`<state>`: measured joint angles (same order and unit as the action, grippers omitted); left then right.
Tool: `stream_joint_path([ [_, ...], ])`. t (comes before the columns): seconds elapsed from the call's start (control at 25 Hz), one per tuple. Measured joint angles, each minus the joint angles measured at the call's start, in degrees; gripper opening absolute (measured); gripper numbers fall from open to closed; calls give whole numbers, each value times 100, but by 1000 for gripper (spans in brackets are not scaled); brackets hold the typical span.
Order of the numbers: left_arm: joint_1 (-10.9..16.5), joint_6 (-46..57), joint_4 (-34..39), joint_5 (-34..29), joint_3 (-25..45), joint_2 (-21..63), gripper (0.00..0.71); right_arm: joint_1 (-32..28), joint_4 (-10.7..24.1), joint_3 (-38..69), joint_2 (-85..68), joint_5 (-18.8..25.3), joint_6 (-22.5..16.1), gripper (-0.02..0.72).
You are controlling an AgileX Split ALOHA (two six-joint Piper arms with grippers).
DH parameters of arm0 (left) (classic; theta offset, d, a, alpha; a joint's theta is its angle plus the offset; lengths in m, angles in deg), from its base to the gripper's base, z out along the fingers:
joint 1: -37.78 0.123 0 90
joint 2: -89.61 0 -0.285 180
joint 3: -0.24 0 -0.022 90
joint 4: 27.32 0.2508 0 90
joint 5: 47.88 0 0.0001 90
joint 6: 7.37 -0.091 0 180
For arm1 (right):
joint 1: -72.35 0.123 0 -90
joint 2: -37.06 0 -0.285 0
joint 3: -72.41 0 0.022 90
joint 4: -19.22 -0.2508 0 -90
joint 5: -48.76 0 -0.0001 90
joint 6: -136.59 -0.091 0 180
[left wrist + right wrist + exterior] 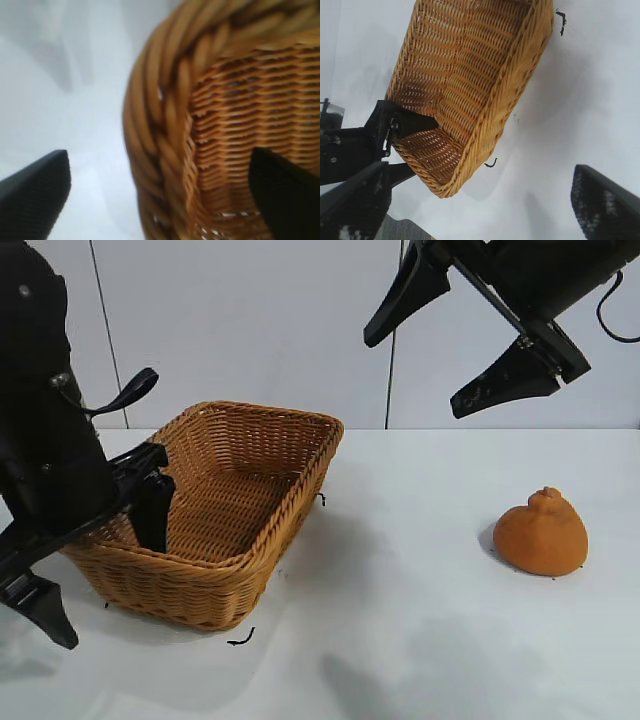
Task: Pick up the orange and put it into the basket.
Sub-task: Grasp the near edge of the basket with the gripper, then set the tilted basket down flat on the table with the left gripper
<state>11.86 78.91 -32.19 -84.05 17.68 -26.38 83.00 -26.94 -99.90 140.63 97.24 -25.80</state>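
The orange (541, 532) sits on the white table at the right, knob up, with nothing touching it. It shows in neither wrist view. The wicker basket (300, 495) stands at the left-centre, and it also shows in the right wrist view (520, 75). My left gripper (95, 560) is open and straddles the basket's near-left rim (165, 130), with one finger inside the basket and one outside. My right gripper (455, 340) is open and empty, high in the air above the table between the basket and the orange. Its fingers (605, 205) frame the table beside the basket.
Small black bits lie on the table by the basket's front corner (240, 638) and its right side (322, 500). A white wall stands behind the table. The left arm (355, 145) shows at the basket's end in the right wrist view.
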Motion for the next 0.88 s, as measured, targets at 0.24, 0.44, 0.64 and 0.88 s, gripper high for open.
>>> stream_joint_path([
  [0.24,0,4,-100,22,0,0,204,0,0,0,0,0,0,696],
  [0.44,0,157,-141,104,0,0,97,0,0,0,0,0,0,696],
  [0.64,0,162,-154,111,0,0,96,0,0,0,0,0,0,696],
  [0.88,134,65,-324,-10,-159,78,95,0,0,0,0,0,0,696],
])
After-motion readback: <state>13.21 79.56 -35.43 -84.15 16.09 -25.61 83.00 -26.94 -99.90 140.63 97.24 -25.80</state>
